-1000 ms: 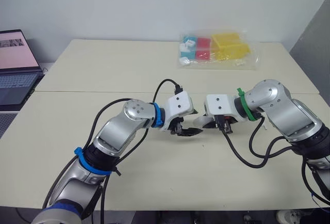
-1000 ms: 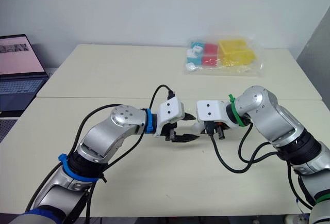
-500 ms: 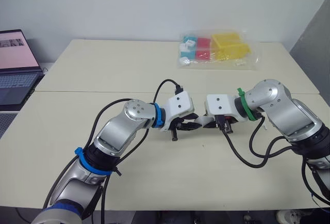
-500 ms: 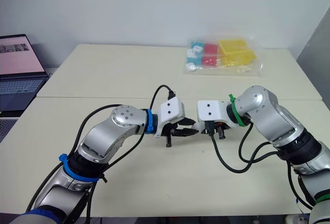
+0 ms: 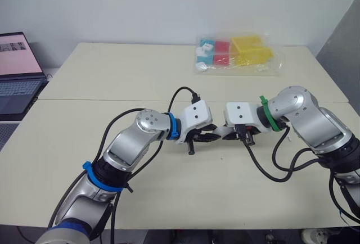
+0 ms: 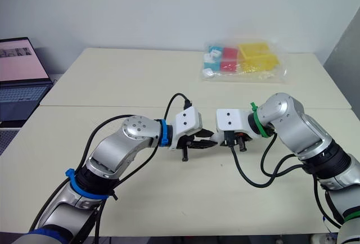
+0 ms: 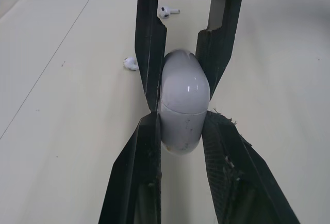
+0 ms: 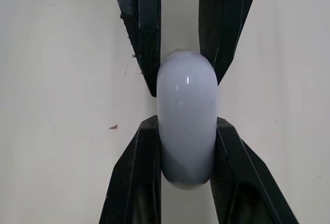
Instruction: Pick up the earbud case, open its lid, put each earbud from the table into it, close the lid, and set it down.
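Mid-frame, the left gripper (image 5: 206,138) and right gripper (image 5: 224,134) both clamp the white earbud case (image 7: 184,105) (lid seemingly shut); an earbud (image 7: 166,11) and a second earbud (image 7: 131,62) lie on the table (image 5: 112,75) nearby.

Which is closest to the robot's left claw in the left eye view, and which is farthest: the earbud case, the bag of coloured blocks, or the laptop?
From the left claw:
1. earbud case, gripped in the claw itself.
2. bag of coloured blocks, across the table, far right side.
3. laptop, off past the table's left edge.
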Controlling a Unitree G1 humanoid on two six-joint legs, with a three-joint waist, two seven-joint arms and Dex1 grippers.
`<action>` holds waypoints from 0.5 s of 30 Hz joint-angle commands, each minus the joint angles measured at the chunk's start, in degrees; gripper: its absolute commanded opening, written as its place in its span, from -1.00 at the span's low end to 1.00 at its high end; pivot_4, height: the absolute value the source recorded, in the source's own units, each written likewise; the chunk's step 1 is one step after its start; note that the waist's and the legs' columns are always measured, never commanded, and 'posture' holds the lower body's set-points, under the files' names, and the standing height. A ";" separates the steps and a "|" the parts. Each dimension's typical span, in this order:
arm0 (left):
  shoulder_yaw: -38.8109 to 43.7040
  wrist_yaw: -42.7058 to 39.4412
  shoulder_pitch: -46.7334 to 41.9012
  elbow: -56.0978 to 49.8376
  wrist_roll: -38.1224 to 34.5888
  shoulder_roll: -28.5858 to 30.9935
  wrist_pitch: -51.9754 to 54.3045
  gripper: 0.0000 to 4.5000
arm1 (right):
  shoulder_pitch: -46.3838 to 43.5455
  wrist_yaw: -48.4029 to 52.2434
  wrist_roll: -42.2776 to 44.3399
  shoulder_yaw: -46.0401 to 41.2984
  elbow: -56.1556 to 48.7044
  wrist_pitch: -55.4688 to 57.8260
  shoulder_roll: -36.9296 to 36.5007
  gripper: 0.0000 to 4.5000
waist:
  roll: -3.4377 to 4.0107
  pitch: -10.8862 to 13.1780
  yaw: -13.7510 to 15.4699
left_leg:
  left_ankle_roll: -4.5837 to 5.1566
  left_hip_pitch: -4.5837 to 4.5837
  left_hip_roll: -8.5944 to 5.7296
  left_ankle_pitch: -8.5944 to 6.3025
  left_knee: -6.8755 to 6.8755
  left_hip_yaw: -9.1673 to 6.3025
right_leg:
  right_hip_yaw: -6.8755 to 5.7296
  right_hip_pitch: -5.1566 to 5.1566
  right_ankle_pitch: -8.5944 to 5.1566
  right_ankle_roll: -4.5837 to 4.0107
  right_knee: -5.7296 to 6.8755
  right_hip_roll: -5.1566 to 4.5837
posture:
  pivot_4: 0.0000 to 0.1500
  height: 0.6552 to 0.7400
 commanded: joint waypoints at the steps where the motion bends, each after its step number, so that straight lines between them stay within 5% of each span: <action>1: 0.81 -0.19 0.20 -0.53 0.00 0.01 -0.78 -0.66 | -0.40 -0.02 0.06 -2.48 -1.73 -0.31 -0.02 -0.64 | 0.00 0.00 0.00 | 0.00 0.00 0.00 0.00 0.00 0.00 | 0.00 0.00 0.00 0.00 0.00 0.00 | 1.00 1.00; 15: 0.49 -0.13 0.03 -0.29 0.38 -0.02 -0.97 -0.66 | -0.10 0.10 0.03 -2.54 -1.78 -0.33 -0.19 -0.64 | 0.00 0.00 0.00 | 0.00 0.00 0.00 0.00 0.00 0.00 | -0.01 0.00 0.00 0.00 0.00 0.00 | 1.00 1.00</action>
